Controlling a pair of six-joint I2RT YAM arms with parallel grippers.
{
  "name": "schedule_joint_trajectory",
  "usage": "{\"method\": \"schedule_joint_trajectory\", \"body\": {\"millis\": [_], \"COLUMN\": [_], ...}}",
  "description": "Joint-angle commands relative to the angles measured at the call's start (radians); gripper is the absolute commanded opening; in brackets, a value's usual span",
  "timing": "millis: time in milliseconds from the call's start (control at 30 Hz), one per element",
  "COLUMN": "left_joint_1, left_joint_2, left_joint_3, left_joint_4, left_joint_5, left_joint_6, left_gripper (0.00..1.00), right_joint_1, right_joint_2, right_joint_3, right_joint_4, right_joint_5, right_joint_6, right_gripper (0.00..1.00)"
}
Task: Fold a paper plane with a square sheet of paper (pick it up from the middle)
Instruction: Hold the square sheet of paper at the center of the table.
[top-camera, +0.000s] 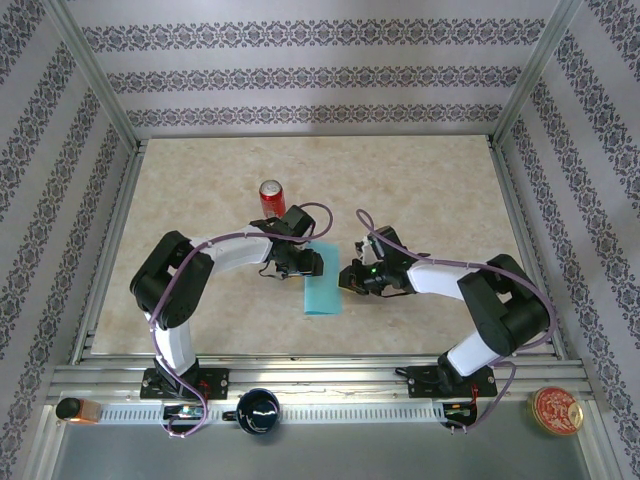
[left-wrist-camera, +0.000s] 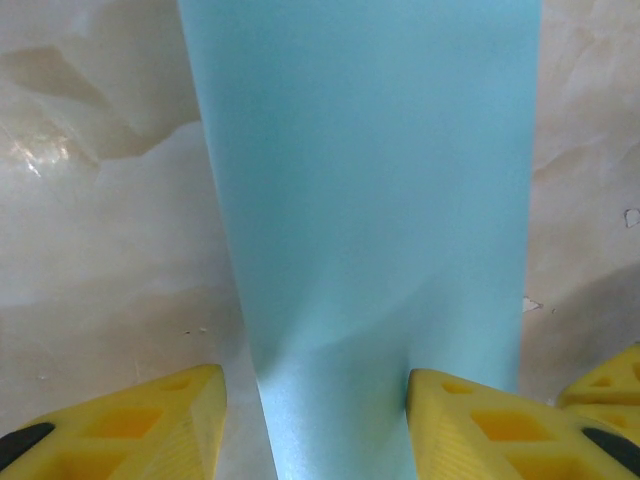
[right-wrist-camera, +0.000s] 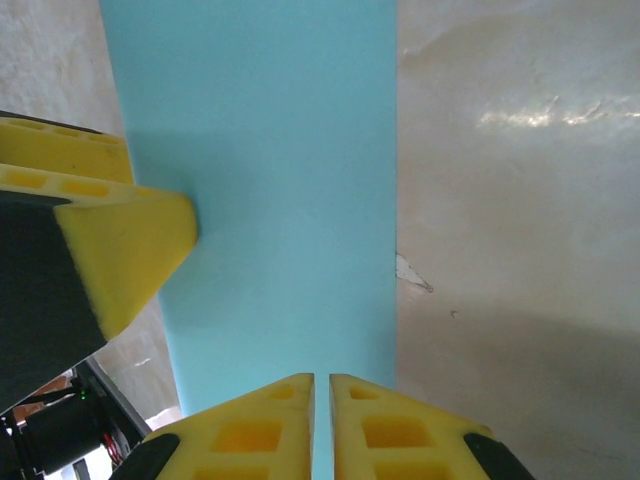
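Right now we see the sheet of paper (top-camera: 322, 290), folded to a narrow strip, flat on the worktop (top-camera: 430, 190) between both hands. The left hand (left-wrist-camera: 315, 425) is half open, its fingers straddling the strip's left edge and gripping nothing. The right hand (right-wrist-camera: 322, 420) is all but closed, near the strip's right edge but pinching nothing. Risks, we judge: thin paper slips a pinch, or buckles and creases crooked if the hands pull unevenly.

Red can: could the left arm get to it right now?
Probably yes. The can stands just beyond the left gripper with nothing standing between them, though its open jaws straddle the paper's edge and would have to lift off first.
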Motion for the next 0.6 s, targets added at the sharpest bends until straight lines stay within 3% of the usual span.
{"method": "schedule_joint_trajectory", "body": {"millis": [0, 300, 567], "left_joint_1": [-0.006, -0.004, -0.005], "left_joint_2": [-0.039, -0.05, -0.065], "left_joint_3": [-0.012, -0.045, -0.121], "left_joint_4": [0.032, 0.064, 0.196], "left_joint_5": [0.002, 0.005, 0.051], "left_joint_6": [-0.023, -0.078, -0.168], "left_gripper": [0.51, 0.53, 0.53], "right_joint_1": [0.019, 0.038, 0.041], "right_joint_2": [0.023, 0.054, 0.042], "right_joint_3": [0.021, 0.018, 0.006], "right_joint_4": [0.034, 0.047, 0.045], "right_joint_5": [-0.012, 0.013, 0.03], "right_joint_6": [0.0, 0.019, 0.032], "right_gripper": [0.13, 0.12, 0.11]}}
